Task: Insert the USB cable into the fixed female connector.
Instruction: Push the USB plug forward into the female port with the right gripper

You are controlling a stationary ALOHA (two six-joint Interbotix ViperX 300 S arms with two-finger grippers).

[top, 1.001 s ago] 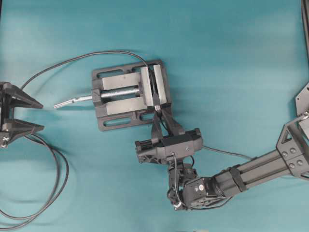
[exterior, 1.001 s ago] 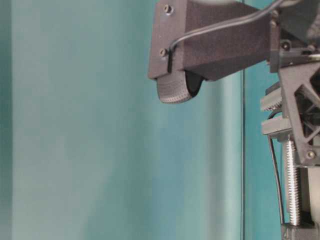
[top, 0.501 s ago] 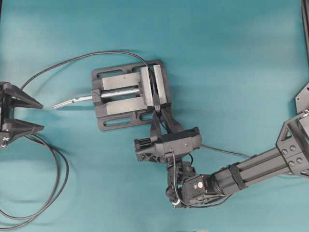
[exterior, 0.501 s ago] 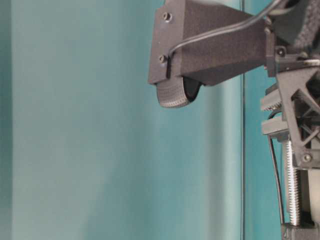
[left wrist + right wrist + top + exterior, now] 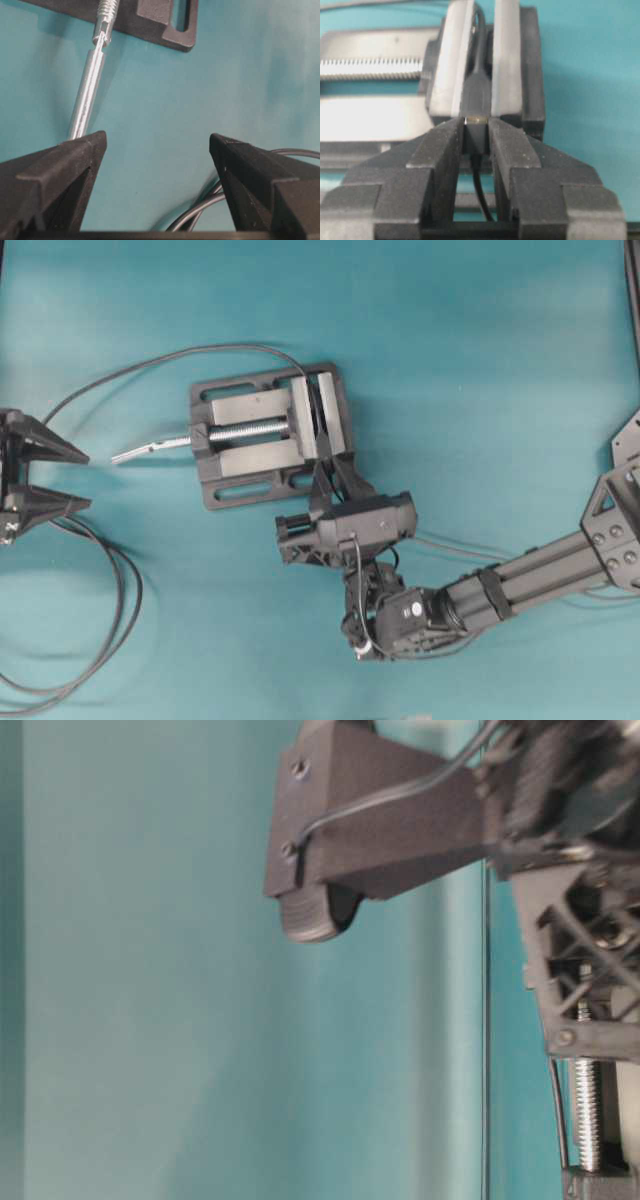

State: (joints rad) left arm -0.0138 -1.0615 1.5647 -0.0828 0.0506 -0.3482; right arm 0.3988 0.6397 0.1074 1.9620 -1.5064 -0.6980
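In the right wrist view my right gripper (image 5: 476,122) is shut on the small dark plug of the USB cable (image 5: 476,132). The plug's metal tip meets the fixed female connector (image 5: 476,92), which is clamped upright between the grey vise (image 5: 506,60) jaws. Overhead, the right gripper (image 5: 325,472) reaches the vise (image 5: 245,462) from below, and the USB cable (image 5: 455,544) trails right along the arm. My left gripper (image 5: 85,480) stands open at the far left, holding nothing. Its fingers (image 5: 80,155) are wide apart over bare mat.
The connector's long dark cable (image 5: 200,352) arcs from the vise to the left and loops at the lower left (image 5: 120,620), under the left gripper (image 5: 157,137). The vise's silver handle rod (image 5: 150,449) points toward the left gripper. Right arm parts fill the upper right of the table-level view (image 5: 400,820).
The right gripper and wrist have shifted slightly up and left toward the vise, still holding the plug. The left gripper has not moved.
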